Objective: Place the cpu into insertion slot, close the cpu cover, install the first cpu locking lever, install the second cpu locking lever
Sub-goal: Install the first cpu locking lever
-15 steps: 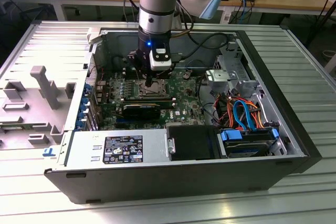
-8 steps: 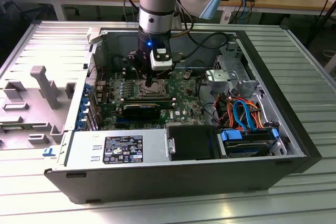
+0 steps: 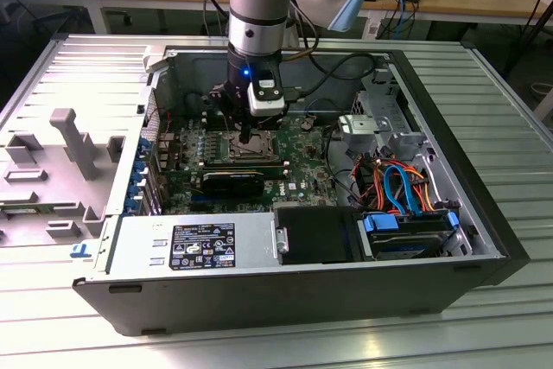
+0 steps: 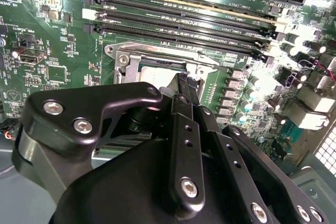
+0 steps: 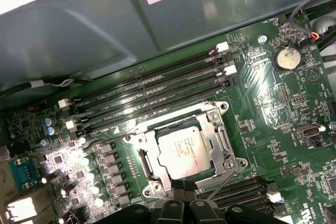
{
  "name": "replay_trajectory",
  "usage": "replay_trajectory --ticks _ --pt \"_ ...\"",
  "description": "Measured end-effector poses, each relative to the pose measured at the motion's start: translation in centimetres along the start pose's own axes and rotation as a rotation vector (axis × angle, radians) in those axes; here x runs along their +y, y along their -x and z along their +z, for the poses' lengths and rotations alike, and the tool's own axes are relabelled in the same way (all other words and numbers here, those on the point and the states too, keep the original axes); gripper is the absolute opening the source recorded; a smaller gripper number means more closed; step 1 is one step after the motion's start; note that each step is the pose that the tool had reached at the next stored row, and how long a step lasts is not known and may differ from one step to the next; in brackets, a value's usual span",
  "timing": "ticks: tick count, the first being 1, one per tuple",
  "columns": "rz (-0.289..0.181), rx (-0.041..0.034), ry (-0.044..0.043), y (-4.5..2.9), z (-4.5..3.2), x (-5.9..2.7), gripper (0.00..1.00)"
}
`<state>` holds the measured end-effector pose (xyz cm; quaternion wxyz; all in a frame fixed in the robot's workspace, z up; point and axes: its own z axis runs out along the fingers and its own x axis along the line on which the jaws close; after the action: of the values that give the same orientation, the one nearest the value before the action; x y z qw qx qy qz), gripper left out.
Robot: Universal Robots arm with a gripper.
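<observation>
inside the open computer case [image 3: 484,244], toward the exterior view's left, the cpu [image 5: 185,152] sits in the insertion slot [image 5: 149,182] with the cpu cover [image 5: 223,140] folded down around it. the gripper [image 5: 181,184], fingers pressed together and empty, hovers just beside a wire locking lever [image 5: 220,182]. the lever step looks to be in hand; it calls for pushing the wire down under its catch.

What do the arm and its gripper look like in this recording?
The arm is a silver-grey cylinder with a pale blue joint cap. Its black wrist carries a small blue light, a white camera box and black cables. The gripper is matte black, with angular linkage plates, slim hole-drilled fingers and silver screw heads.
</observation>
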<state>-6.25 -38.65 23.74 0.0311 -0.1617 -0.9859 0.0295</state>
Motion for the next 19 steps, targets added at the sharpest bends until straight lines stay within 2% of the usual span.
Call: replay_trajectory --ticks 19 --pt "-0.040 -0.0028 -0.0021 0.00 0.00 0.00 0.11"
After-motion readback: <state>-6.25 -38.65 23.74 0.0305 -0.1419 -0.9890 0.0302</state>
